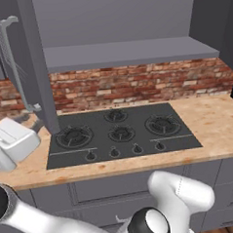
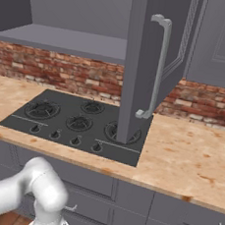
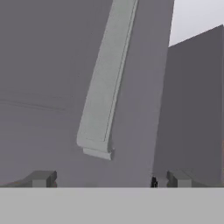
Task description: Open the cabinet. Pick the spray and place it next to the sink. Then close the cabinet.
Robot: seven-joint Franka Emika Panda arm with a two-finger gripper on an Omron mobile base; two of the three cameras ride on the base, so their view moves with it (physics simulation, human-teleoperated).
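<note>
One door of the dark-grey cabinet (image 2: 138, 73) stands swung open over the cooktop, edge-on in the left base view (image 1: 37, 69). Its long silver bar handle (image 2: 158, 65) runs vertically, and it also shows at the far left (image 1: 13, 61). In the hand view that handle (image 3: 105, 87) slants up the door panel, its lower end above and between my fingertips. My gripper (image 3: 109, 179) is open, with nothing between the two dark fingertips (image 3: 41, 178). The second cabinet door (image 2: 221, 43) is open too. The spray and the sink are out of view.
A black gas cooktop (image 1: 122, 133) with several knobs lies in the light stone counter (image 2: 188, 158). My white gripper shows at the counter's left end. Behind it are a brick backsplash (image 1: 136, 83) and the inside of the open grey cabinet (image 1: 129, 51). Grey drawers (image 2: 134, 196) front the counter.
</note>
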